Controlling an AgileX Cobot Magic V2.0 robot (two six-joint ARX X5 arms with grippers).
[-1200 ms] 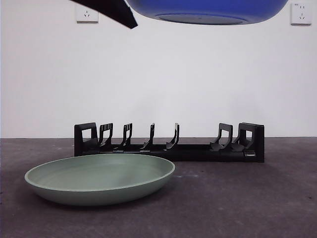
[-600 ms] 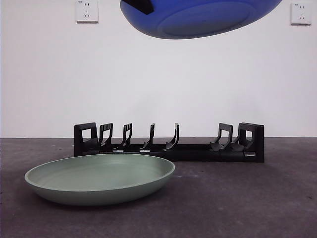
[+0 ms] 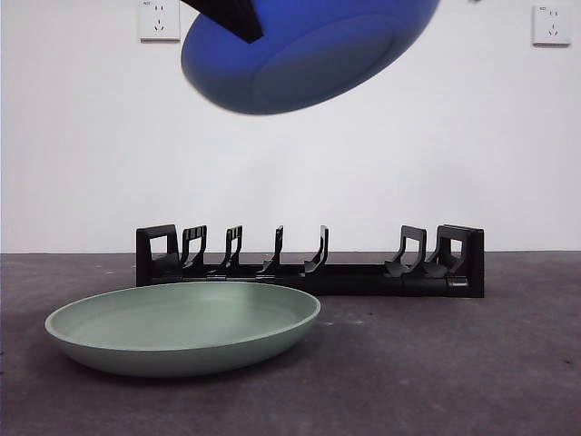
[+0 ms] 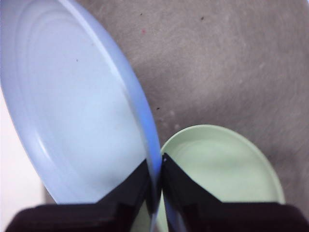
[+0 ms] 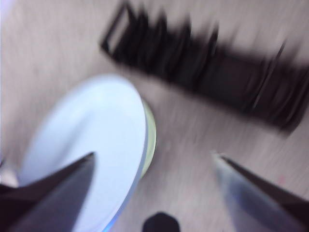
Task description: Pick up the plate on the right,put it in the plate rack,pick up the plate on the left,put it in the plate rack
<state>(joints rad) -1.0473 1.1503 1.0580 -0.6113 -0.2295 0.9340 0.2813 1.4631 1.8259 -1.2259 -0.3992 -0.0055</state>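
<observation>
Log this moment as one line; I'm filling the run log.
left gripper: shut on blue plate, tilted, airborne | right gripper: open | green plate: on table | plate rack: no plates

No text, label, brand, number or sign can be read in any of the views. In the front view, the two white wall sockets, one [image 3: 160, 20] at the upper left of the frame and one [image 3: 552, 24] at the upper right, each carry a tiny dark mark near the top edge, too small to make out. The blue plate [image 3: 304, 53], the green plate [image 3: 184, 327] and the plate rack [image 3: 310, 262] show plain surfaces with no print. The right wrist view is too blurred to show any lettering.
</observation>
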